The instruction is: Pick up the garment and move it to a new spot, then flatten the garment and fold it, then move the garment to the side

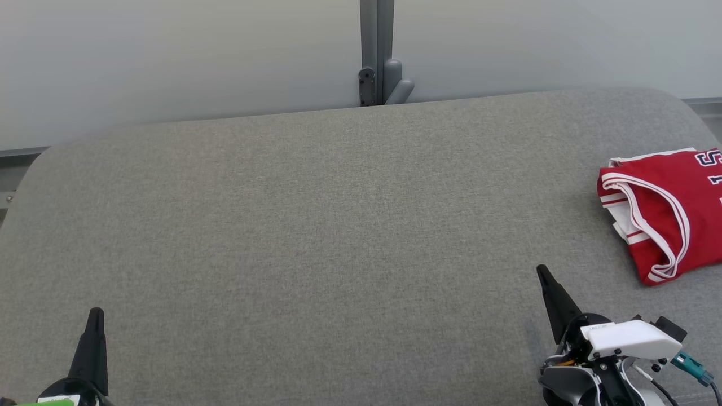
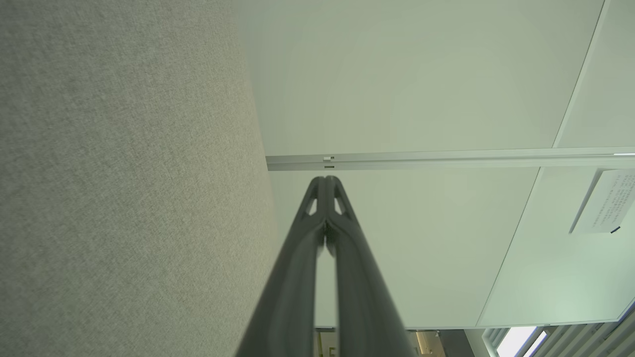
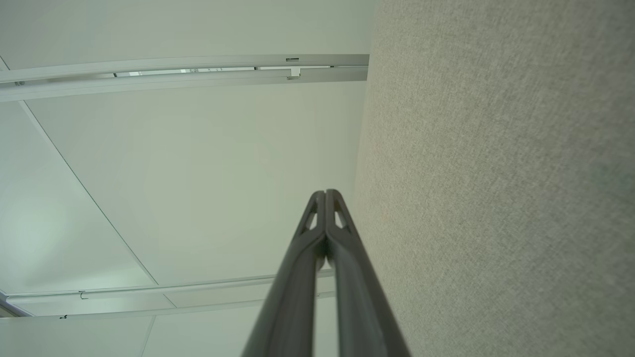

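Observation:
The garment (image 1: pixel 663 211) is a red jersey with white trim, folded and lying at the far right of the grey fabric table (image 1: pixel 338 225), partly cut off by the head view's edge. My right gripper (image 1: pixel 542 273) stands shut and empty near the front right, a little left of and below the garment. At the lower left my left gripper (image 1: pixel 96 312) is shut too, with nothing in it. In the left wrist view its fingers (image 2: pixel 325 181) meet at the tips beside the grey surface. The right wrist view shows the right gripper (image 3: pixel 325 192) with its tips pressed together.
A pale wall with a grey post and hinge (image 1: pixel 377 67) runs behind the table's far edge. The table's rounded corners show at the back left and back right. A paper notice (image 2: pixel 603 201) hangs on the wall in the left wrist view.

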Controlling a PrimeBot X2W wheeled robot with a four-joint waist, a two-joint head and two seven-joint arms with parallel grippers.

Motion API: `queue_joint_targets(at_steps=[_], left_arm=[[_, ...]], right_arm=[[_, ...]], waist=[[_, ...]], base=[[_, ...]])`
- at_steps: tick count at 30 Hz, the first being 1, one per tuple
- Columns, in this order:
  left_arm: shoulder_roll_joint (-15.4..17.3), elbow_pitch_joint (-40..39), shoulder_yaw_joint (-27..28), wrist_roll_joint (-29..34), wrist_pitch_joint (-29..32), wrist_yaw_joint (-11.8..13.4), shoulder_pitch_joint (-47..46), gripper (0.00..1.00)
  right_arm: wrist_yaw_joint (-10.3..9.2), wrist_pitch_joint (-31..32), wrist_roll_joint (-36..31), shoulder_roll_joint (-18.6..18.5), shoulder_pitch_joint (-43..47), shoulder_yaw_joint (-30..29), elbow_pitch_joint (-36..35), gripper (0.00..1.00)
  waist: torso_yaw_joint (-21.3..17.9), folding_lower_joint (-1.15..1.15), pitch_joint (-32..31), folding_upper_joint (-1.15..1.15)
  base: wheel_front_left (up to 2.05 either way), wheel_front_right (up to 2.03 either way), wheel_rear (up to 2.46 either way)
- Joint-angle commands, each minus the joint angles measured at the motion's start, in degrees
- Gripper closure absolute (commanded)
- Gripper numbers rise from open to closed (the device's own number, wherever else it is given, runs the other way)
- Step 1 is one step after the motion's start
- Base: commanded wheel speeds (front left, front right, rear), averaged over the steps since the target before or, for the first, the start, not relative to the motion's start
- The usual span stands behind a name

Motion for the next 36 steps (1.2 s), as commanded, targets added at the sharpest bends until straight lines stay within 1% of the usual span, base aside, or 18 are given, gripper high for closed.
queue_joint_targets(at_steps=[1, 36], left_arm=[[-0.11, 0.04, 0.21, 0.42, 0.14, -0.32, 0.26, 1.0], [-0.13, 0.03, 0.25, 0.48, 0.21, -0.32, 0.24, 1.0]], right_arm=[[0.02, 0.12, -0.08, -0.03, -0.39, -0.12, 0.1, 1.0], [0.02, 0.14, -0.1, -0.03, -0.39, -0.14, 0.1, 1.0]], waist=[[0.0, 0.0, 0.0, 0.0], [0.0, 0.0, 0.0, 0.0]], base=[[0.0, 0.0, 0.0], [0.0, 0.0, 0.0]])
